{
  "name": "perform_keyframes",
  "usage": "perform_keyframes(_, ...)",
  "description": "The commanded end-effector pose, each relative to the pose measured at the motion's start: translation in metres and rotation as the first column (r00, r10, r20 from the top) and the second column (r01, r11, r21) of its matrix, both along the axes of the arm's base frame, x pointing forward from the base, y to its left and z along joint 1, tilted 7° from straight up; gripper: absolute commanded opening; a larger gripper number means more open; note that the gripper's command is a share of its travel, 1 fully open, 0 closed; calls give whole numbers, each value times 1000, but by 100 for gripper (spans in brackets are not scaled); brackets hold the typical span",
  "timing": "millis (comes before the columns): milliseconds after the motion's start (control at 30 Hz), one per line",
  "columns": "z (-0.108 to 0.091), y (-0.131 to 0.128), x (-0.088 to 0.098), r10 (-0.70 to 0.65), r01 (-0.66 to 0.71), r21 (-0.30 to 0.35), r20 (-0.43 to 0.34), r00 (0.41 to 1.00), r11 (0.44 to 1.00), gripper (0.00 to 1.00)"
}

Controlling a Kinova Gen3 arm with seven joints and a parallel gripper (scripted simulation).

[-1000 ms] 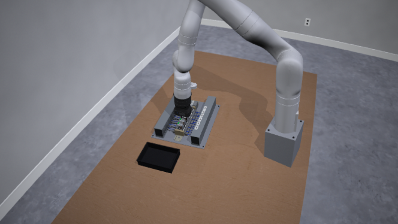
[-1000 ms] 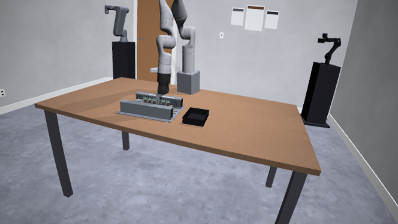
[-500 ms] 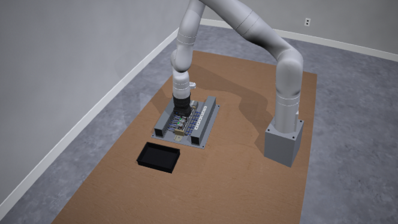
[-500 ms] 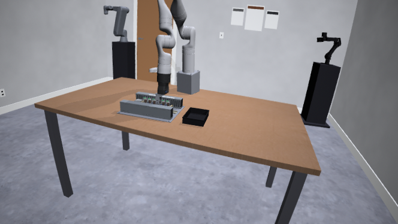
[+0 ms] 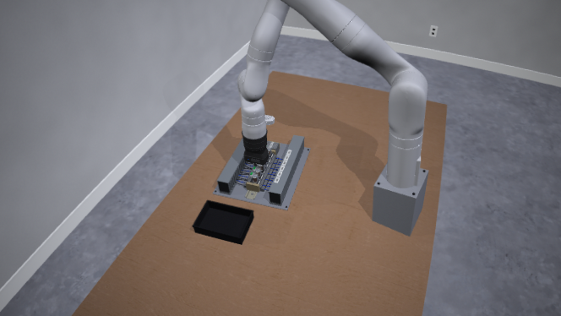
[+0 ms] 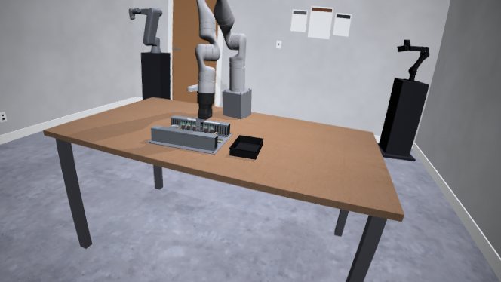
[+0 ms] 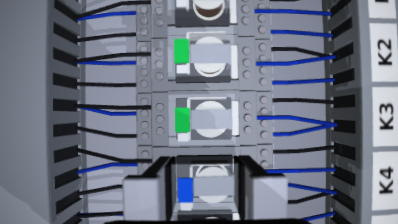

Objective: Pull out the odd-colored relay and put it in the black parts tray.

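The grey relay panel [image 5: 263, 173] lies flat on the wooden table, also seen in the exterior view [image 6: 190, 135]. In the wrist view a row of relays runs down the middle; two show green buttons [image 7: 181, 50] [image 7: 182, 120]. The relay with the blue button [image 7: 185, 190], in the row labelled K4, sits between my two grey fingers. My gripper [image 7: 204, 178] is shut on this relay, which still sits in line with the row. The arm stands upright over the panel [image 5: 250, 163]. The black parts tray [image 5: 223, 221] is empty, near the panel's front corner.
Blue and black wires run from the relays to slotted grey ducts on both sides [image 7: 65, 105] [image 7: 345, 100]. White labels K2, K3, K4 line the right side. The arm's grey base [image 5: 400, 202] stands on the table to the right of the panel.
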State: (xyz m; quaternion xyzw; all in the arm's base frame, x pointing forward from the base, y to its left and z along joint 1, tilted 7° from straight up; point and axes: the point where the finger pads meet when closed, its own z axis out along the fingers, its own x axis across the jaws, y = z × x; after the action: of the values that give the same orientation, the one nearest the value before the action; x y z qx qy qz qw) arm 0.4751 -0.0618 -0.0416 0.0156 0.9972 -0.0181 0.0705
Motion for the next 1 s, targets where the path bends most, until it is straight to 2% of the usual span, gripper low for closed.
perform_keyframes(0,1,0,1,0,0,0,-2,1000,1000,0)
perform_keyframes(967,1,0,2,-2,2,2,-51,999,1000,0)
